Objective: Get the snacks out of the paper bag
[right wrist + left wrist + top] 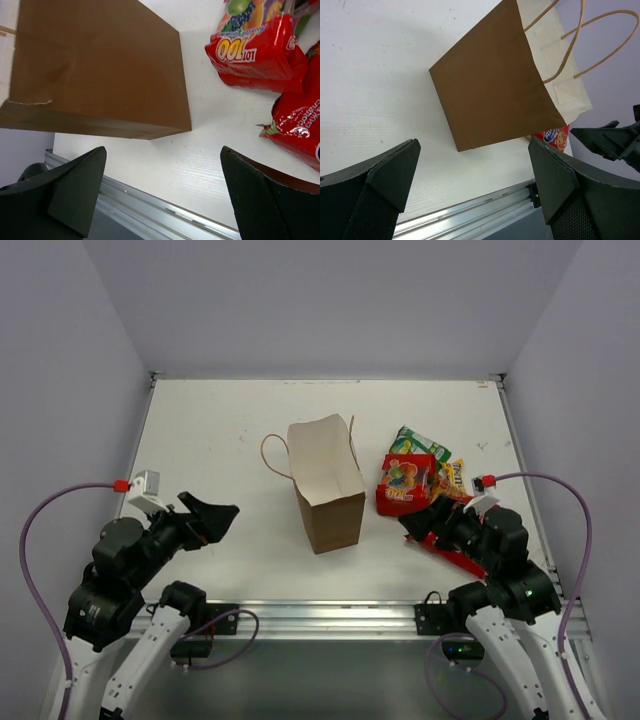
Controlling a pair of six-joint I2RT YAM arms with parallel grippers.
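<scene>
The brown paper bag [328,490] stands upright mid-table with its mouth open; its pale inside shows no packets. It also shows in the left wrist view [495,95] and the right wrist view [100,70]. The snacks lie on the table to its right: a red bag [405,485], a green-yellow packet [418,443], a small yellow one [453,478] and a red one [458,560] partly under my right arm. My left gripper [225,520] is open and empty, left of the bag. My right gripper [415,527] is open and empty, by the snacks.
The table's metal front rail [320,615] runs along the near edge and shows close below both grippers [470,210] [165,212]. The bag's loop handles [275,453] stick out on opposite sides. Grey walls enclose the table.
</scene>
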